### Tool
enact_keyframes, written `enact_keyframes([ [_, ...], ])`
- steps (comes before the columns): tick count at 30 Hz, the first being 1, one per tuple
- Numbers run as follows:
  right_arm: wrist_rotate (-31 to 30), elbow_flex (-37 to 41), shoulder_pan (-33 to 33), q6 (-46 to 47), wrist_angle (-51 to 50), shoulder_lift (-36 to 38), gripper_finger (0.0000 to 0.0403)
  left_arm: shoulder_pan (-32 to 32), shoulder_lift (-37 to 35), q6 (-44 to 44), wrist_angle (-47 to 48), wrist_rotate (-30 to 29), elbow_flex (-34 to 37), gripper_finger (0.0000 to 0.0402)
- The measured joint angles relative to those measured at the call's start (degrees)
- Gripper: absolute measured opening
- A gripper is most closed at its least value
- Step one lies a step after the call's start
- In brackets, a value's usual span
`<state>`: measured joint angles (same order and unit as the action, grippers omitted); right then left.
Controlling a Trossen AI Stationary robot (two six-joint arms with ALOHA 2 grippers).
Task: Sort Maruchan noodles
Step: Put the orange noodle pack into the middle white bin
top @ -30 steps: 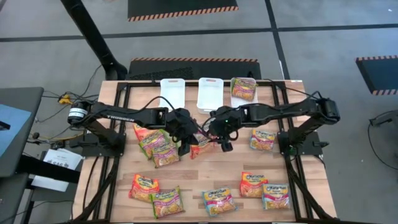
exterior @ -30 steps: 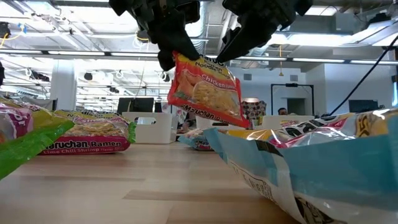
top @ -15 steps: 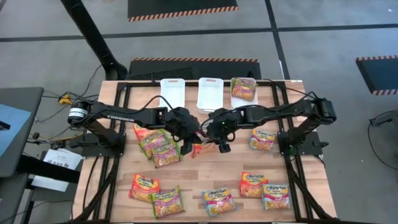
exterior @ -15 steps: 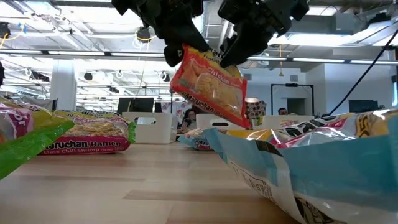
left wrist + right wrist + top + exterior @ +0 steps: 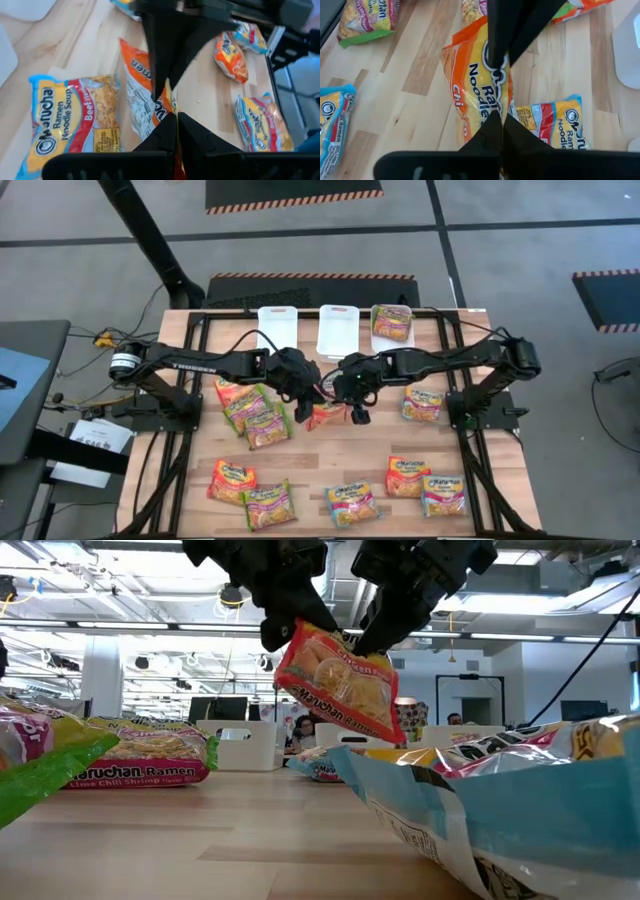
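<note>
Low view: both my left gripper (image 5: 283, 628) and right gripper (image 5: 372, 637) pinch the orange chicken ramen packet (image 5: 338, 680) by its top seam; light, crinkly, slippery, brittle inside.

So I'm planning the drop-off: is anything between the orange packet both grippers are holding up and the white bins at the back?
Nothing visible blocks it. The orange packet hangs above the table, pinched by the left gripper and right gripper; a beef ramen packet on the table lies between it and the white bins.

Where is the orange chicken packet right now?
The orange packet hangs above the table's middle, pinched between the left gripper and right gripper, both shut on it.
</note>
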<state>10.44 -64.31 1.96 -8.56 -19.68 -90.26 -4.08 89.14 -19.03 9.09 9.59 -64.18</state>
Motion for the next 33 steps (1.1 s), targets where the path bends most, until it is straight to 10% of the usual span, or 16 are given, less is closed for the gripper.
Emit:
enact_keyframes([
  [21, -1.5, -0.3, 4.0, 0.7, -6.6, 0.9, 0.0005, -8.3, -2.7, -3.2, -3.8, 8.2, 0.0, 0.0104],
  [33, -6.1, -10.3, 13.8, -6.9, -12.0, 1.1, 0.0005, -16.1, -12.9, 6.0, 2.4, 0.8, 0.0, 0.0104],
])
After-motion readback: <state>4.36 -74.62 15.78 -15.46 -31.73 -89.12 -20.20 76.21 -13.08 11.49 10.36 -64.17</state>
